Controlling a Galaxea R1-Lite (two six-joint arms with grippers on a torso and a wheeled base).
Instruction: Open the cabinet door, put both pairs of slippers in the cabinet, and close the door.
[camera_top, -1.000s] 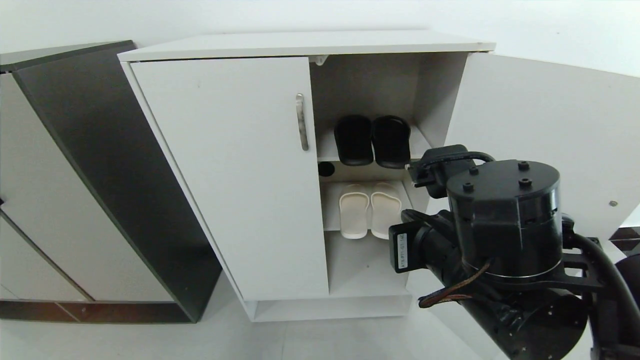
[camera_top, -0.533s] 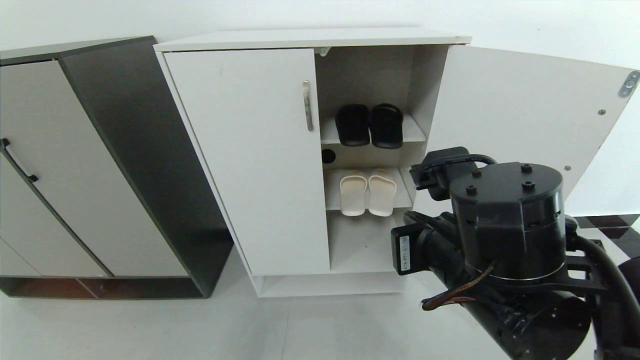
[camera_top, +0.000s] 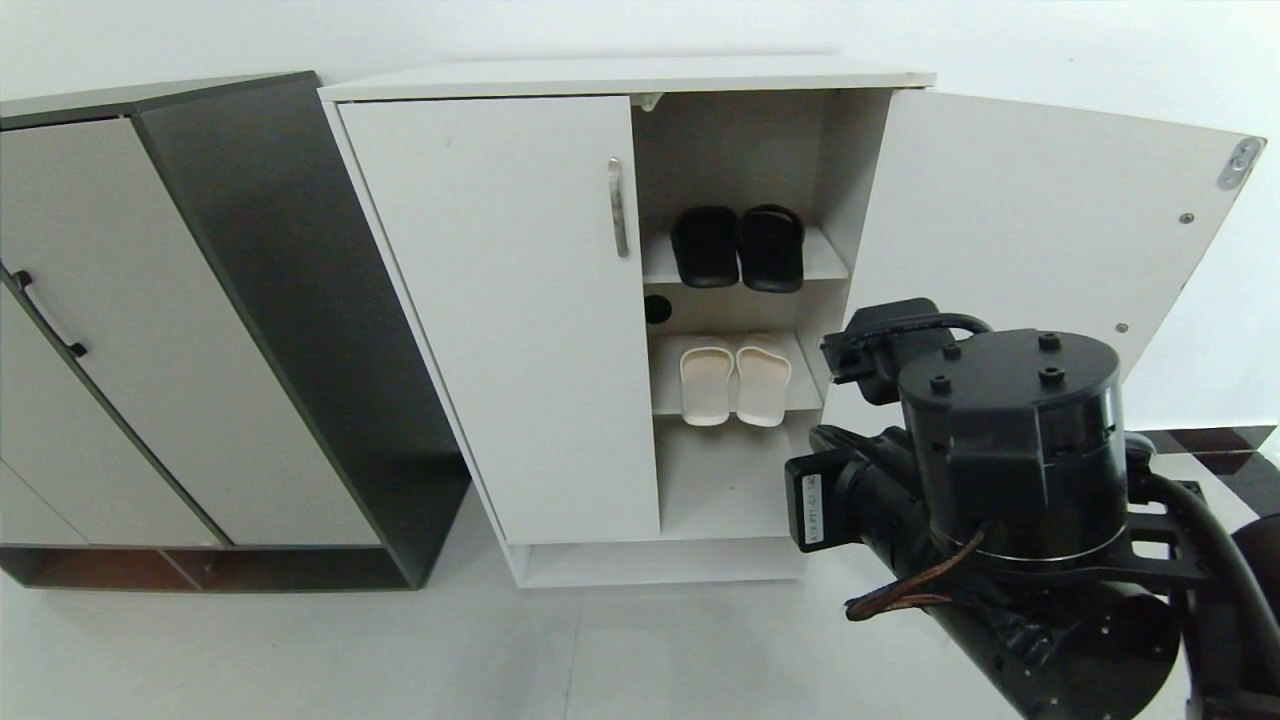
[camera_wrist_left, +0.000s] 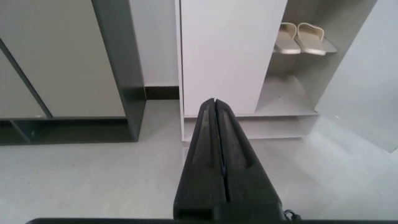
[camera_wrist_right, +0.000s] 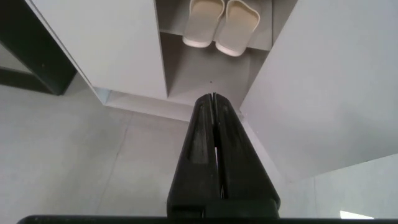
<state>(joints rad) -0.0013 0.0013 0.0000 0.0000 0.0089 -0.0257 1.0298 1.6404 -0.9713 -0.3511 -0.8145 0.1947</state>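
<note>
The white cabinet (camera_top: 620, 78) stands with its right door (camera_top: 1030, 210) swung wide open and its left door (camera_top: 500, 300) shut. A black pair of slippers (camera_top: 738, 247) rests on the upper shelf. A cream pair of slippers (camera_top: 735, 384) lies on the middle shelf, also seen as the cream pair (camera_wrist_left: 308, 38) and the cream pair (camera_wrist_right: 219, 23) in the wrist views. My left gripper (camera_wrist_left: 215, 104) is shut and empty, held above the floor in front of the left door. My right gripper (camera_wrist_right: 214, 99) is shut and empty, below the open compartment beside the open door (camera_wrist_right: 336, 87).
A grey and dark cabinet (camera_top: 150, 320) with a black handle stands to the left of the white one. The right arm's bulky wrist (camera_top: 1000, 470) covers the lower right of the head view. Bare floor (camera_top: 500, 650) lies in front of both cabinets.
The head view has pulled back from the cabinet, so the whole cabinet and open door appear smaller and farther. Both pairs of slippers stay on their shelves.
</note>
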